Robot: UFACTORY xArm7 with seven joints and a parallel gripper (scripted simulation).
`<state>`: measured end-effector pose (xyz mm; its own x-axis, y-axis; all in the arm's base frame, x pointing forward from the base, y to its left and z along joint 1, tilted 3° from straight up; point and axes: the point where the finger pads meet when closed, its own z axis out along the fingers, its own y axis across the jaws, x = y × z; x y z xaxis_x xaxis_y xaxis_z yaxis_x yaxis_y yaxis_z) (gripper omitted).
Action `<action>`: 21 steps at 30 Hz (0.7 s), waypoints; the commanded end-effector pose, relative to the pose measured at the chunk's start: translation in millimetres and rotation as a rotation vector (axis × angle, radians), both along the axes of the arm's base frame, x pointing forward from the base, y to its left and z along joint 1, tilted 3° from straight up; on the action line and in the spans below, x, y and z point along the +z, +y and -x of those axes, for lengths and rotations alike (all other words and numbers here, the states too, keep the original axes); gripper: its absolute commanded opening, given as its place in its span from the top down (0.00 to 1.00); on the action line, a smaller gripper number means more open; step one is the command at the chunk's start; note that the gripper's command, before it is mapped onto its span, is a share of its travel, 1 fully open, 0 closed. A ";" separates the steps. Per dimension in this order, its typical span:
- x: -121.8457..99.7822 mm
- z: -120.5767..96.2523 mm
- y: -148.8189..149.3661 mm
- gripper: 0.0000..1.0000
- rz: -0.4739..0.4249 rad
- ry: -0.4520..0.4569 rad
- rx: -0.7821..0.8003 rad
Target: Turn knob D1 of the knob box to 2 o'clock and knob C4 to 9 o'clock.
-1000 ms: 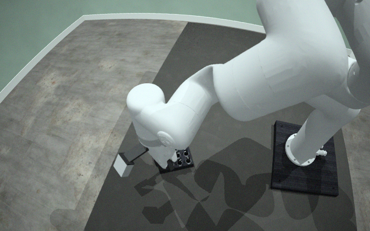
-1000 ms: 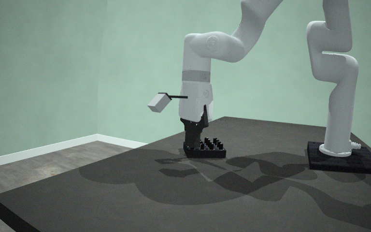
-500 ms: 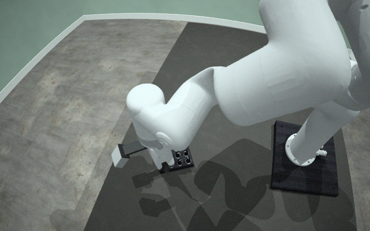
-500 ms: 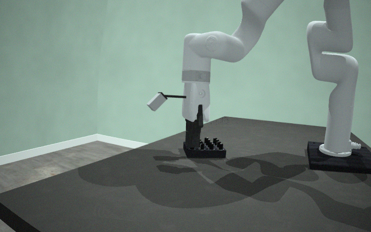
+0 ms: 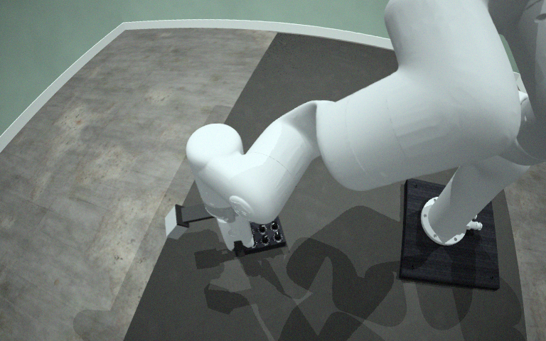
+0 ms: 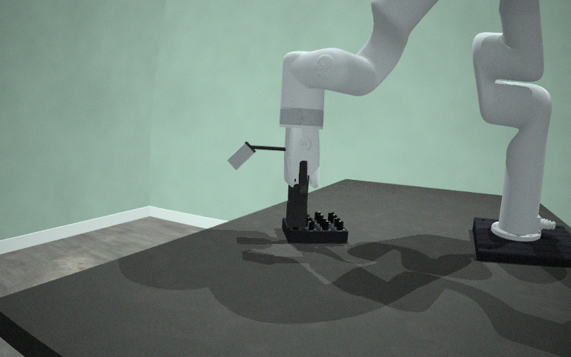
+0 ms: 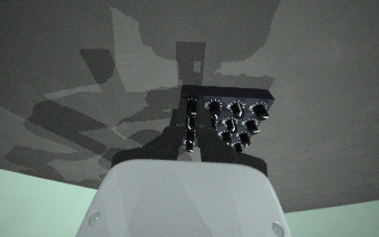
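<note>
While set on the table (image 6: 210, 294), the knob box (image 6: 315, 235) is reached from above.
A knob (image 7: 189, 144) at its edge is clamped by the gripper (image 7: 191, 143) fingers.

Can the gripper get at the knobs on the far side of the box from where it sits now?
Probably yes: the gripper is shut on a knob at the knob box's edge, and nothing stands over the other knobs.
</note>
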<state>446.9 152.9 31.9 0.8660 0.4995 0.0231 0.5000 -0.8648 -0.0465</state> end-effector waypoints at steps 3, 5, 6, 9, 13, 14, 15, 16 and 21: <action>1.4 -1.5 0.1 0.92 -0.001 -0.001 -0.041; 1.4 -1.5 0.1 0.92 -0.001 -0.001 -0.048; 1.4 -1.5 0.1 0.92 -0.001 -0.001 -0.051; 1.4 -1.5 0.1 0.92 -0.001 -0.001 -0.053; 1.4 -1.5 0.1 0.92 -0.001 0.000 -0.059; 1.4 -1.5 0.1 0.92 -0.001 0.000 -0.060; 1.4 -1.5 0.1 0.92 -0.001 0.000 -0.060; 1.4 -1.5 0.1 0.92 -0.001 0.000 -0.060; 1.4 -1.5 0.1 0.92 -0.001 0.000 -0.060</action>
<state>446.9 152.9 31.9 0.8943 0.4471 0.0198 0.4475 -0.8930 -0.0473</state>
